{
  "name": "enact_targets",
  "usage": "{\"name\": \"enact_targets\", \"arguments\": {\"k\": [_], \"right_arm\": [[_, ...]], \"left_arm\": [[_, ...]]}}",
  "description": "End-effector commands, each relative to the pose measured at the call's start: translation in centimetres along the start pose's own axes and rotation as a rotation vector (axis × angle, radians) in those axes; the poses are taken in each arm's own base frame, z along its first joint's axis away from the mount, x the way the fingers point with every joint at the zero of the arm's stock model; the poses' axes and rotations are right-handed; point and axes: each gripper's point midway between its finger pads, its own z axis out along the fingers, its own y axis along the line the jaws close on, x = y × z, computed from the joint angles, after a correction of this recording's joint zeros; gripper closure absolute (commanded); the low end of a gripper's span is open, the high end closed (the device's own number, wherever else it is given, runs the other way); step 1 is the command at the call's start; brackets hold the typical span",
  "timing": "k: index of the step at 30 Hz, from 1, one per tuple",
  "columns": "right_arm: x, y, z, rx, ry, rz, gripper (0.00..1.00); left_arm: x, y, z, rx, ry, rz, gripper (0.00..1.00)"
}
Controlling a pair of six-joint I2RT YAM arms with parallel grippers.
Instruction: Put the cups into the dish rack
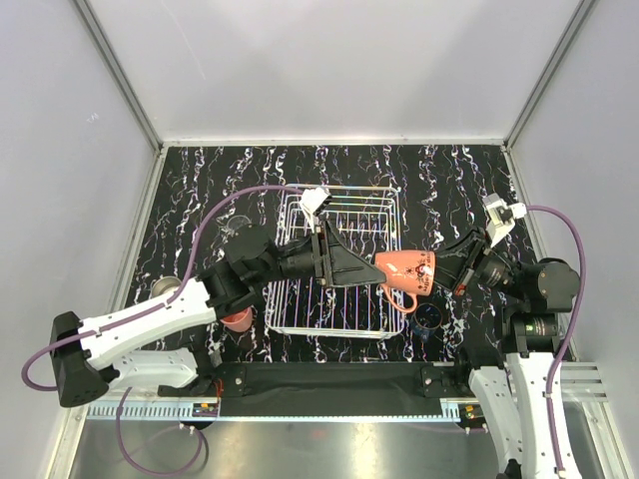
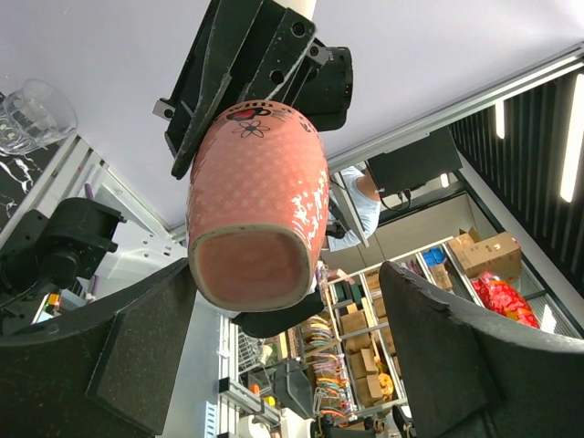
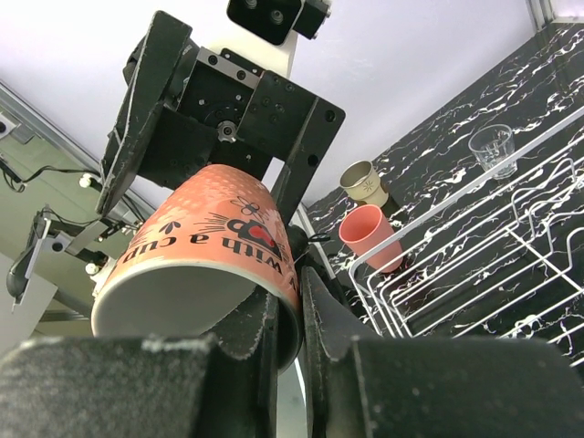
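Observation:
The orange handled mug [image 1: 404, 271] hangs on its side over the right edge of the white wire dish rack [image 1: 344, 333]. My right gripper [image 1: 446, 274] is shut on its rim, one finger inside and one outside [image 3: 290, 294]. My left gripper [image 1: 371, 267] is open, its fingers either side of the mug's base [image 2: 251, 265] without touching it. The pink tumbler [image 1: 237, 319] stands left of the rack, partly under my left arm. The dark blue cup [image 1: 429, 317] stands right of the rack. The cream cup [image 3: 365, 182] and a clear glass [image 3: 493, 148] stand on the table left of the rack.
The black marbled table [image 1: 449, 190] has white walls at the back and both sides. The rack [image 3: 474, 246] holds no cups in view. The cream cup [image 1: 167, 289] is near the left wall, the clear glass [image 2: 32, 114] behind my left arm.

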Motion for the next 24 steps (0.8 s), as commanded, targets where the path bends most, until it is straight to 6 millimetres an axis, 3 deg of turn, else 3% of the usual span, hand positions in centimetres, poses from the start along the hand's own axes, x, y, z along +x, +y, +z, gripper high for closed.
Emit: {"name": "enact_targets", "arguments": {"k": [1,9,19,24], "right_arm": [[-0.3,0.7,0.0,-0.015,-0.004,-0.023,1.0],[-0.5,1.0,0.0,-0.021,0.001,-0.036,1.0],[-0.3,1.4,-0.1,-0.028,0.006,-0.04,1.0],[-0.2,1.5,-0.1,-0.034,0.013,-0.041,1.0]], "left_arm": [[-1.1,-3.0,0.3,0.074,-0.024,0.063,0.15],[-0.5,-2.5,0.9,0.072,-0.006,0.035,0.15],[-1.2,-2.7,1.4,0.082,-0.035,0.031,0.07],[-1.7,-3.1,1.4,0.099,-0.062,0.044,0.19]]}}
